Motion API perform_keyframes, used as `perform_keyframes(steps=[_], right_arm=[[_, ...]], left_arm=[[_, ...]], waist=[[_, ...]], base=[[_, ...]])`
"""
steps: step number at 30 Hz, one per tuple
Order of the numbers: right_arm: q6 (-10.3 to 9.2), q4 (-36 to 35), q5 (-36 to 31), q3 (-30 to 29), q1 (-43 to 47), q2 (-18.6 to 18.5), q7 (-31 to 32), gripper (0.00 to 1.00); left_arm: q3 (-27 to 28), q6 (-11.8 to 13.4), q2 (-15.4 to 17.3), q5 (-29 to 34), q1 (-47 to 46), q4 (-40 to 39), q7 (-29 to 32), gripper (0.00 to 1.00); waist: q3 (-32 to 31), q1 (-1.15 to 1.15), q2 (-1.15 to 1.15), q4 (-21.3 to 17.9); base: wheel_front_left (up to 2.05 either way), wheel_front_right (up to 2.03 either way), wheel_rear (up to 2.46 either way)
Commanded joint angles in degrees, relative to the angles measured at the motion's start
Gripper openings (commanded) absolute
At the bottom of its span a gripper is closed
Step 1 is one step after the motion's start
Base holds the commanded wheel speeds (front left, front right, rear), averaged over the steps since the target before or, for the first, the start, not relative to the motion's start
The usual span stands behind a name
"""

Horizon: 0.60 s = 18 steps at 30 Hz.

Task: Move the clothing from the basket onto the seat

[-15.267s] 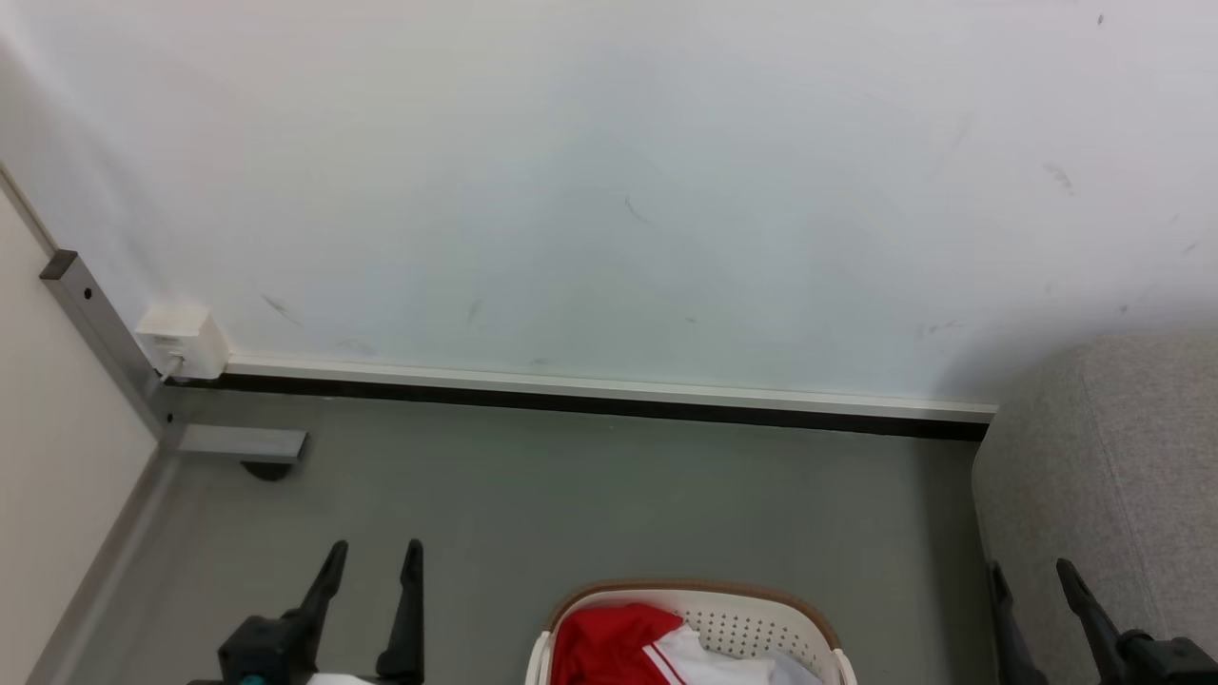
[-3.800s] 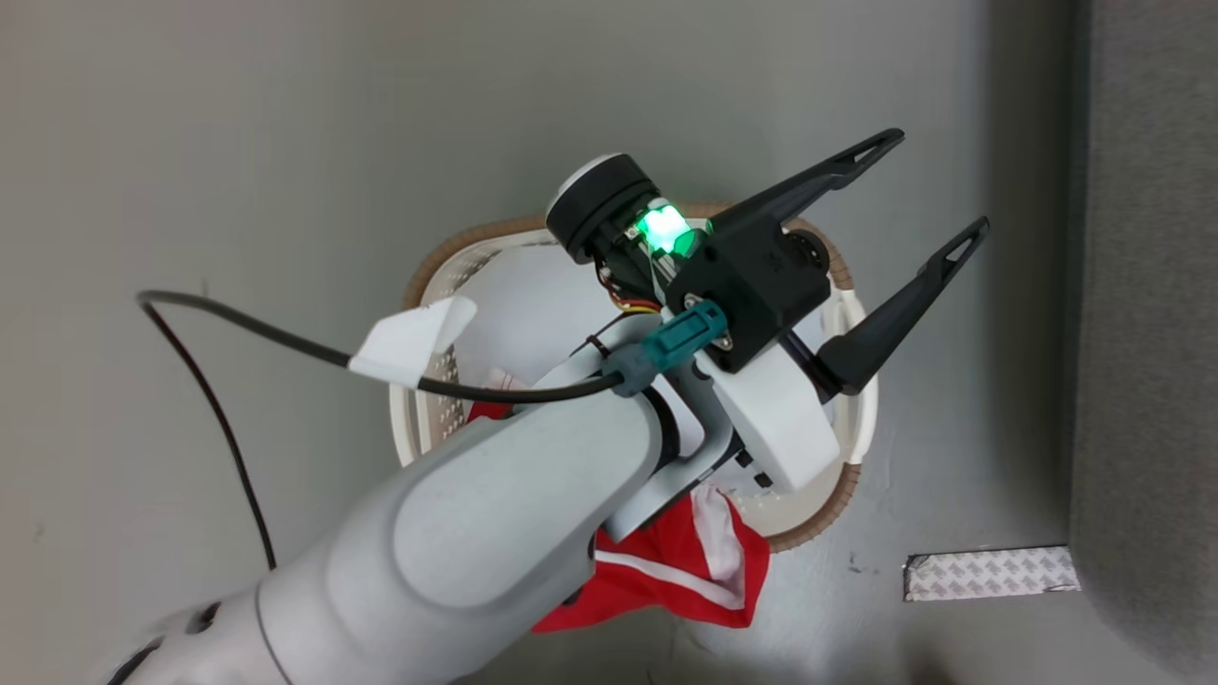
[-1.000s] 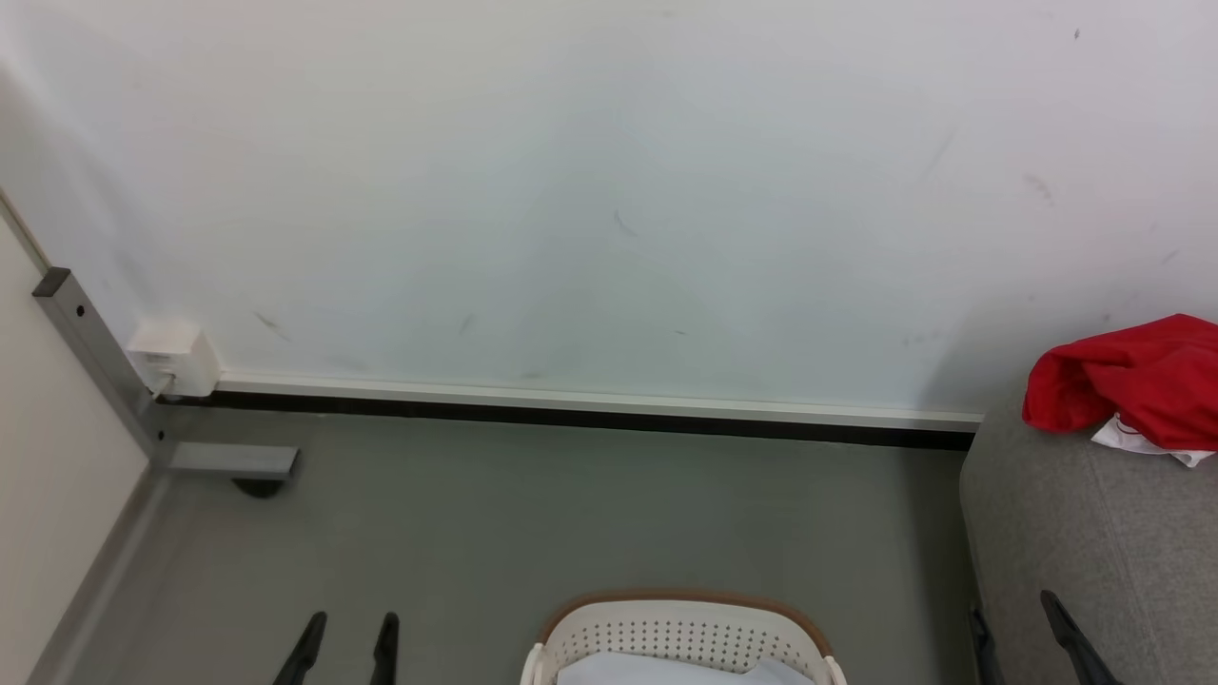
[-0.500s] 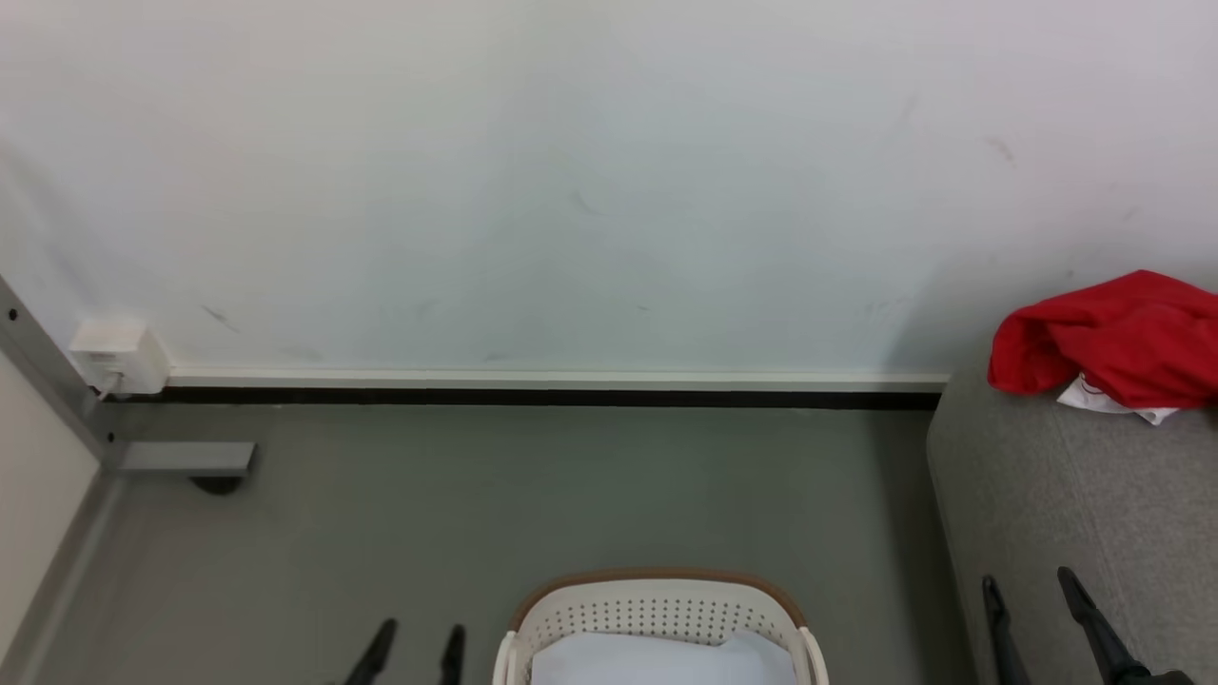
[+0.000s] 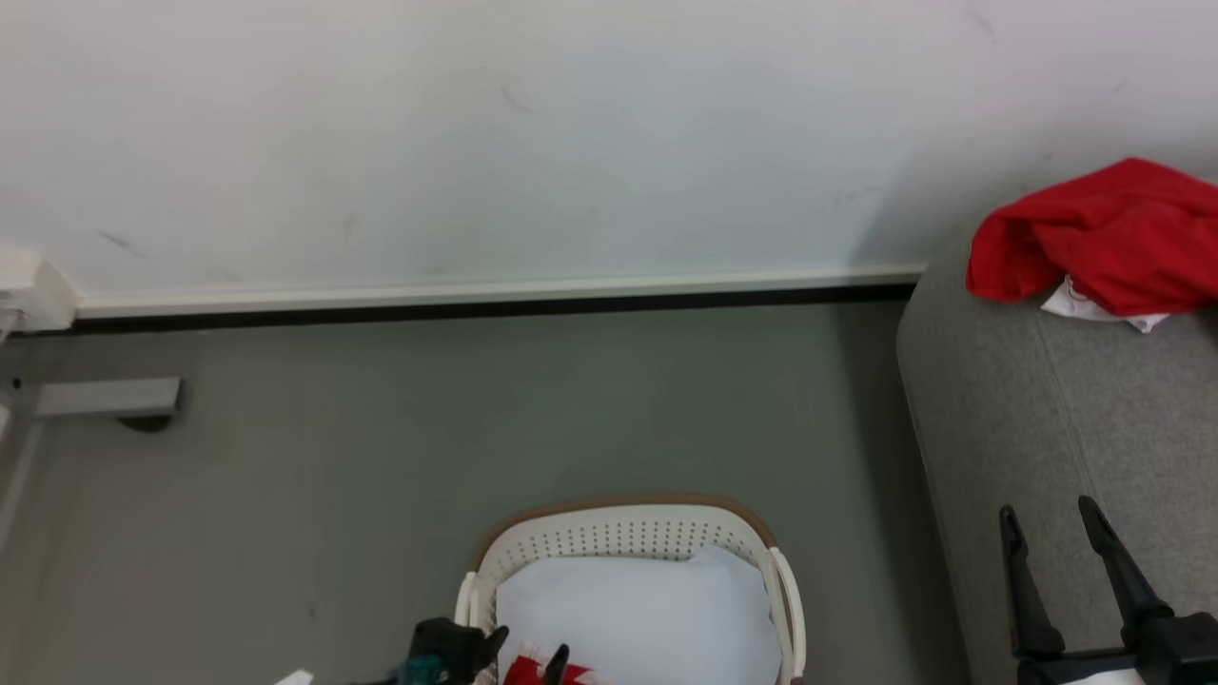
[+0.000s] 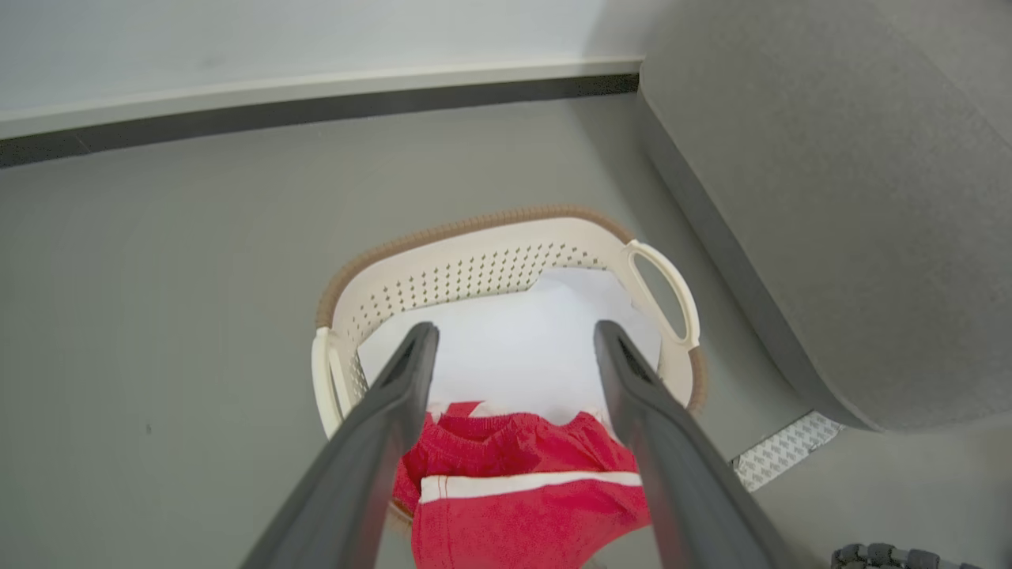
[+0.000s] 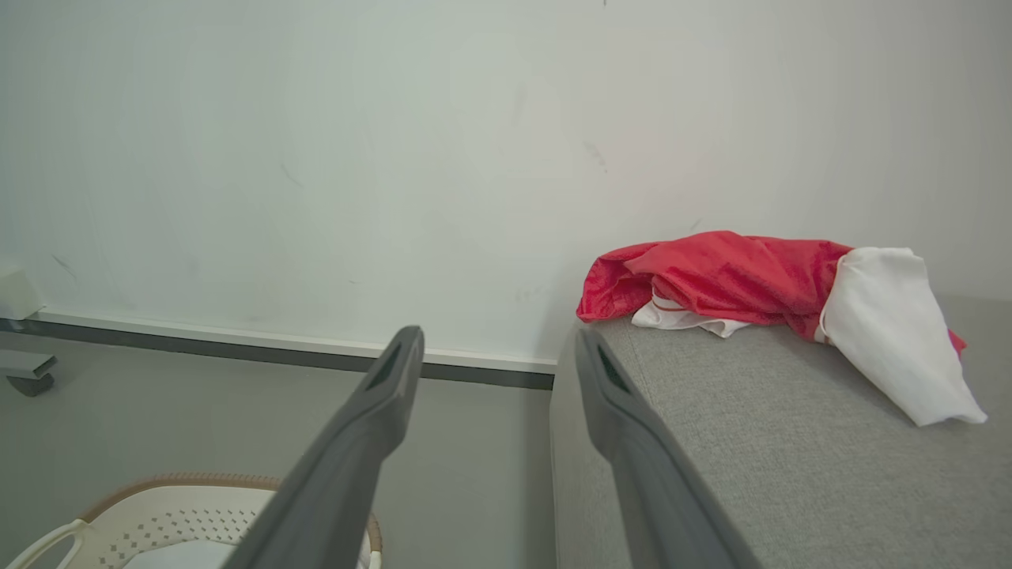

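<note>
You face a scuffed white wall meeting a grey floor along a white skirting with a dark strip, a grey metal foot at left.

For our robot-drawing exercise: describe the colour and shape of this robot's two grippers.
Left gripper and right gripper each have two long, dark grey fingers tapering to slotted tips. In the head view a black housing joins the right pair; a teal connector sits by the left.

Open floor lies left of and beyond the basket, whose top is uncovered. The couch flanks its right, with bare cushion nearer than the red garment.
</note>
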Motion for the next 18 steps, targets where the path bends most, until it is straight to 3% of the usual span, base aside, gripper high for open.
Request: perform_keyframes(steps=[1, 10, 18], right_arm=[[-0.13, -0.4, -0.5, -0.2, -1.3, -0.3, 0.1, 1.00], [-0.13, -1.5, -0.6, -0.8, -4.1, -0.2, 0.1, 1.00], [-0.13, -2.7, -0.8, -0.3, -7.1, 0.0, 0.1, 1.00]], left_arm=[[-1.6, -0.1, 0.0, -1.1, -2.3, 2.4, 2.2, 1.00], [-7.7, -0.1, 1.1, -5.4, -9.0, 9.2, 7.5, 1.00], [-13.9, -0.1, 0.7, -4.6, -17.6, 16.4, 12.3, 1.00]], waist=[[3.0, -0.01, 0.00, -1.4], [8.1, -0.01, 0.00, -2.5], [14.7, -0.01, 0.00, -3.2]], base=[[0.00, 0.00, 0.00], [0.00, 0.00, 0.00], [0.00, 0.00, 0.00]])
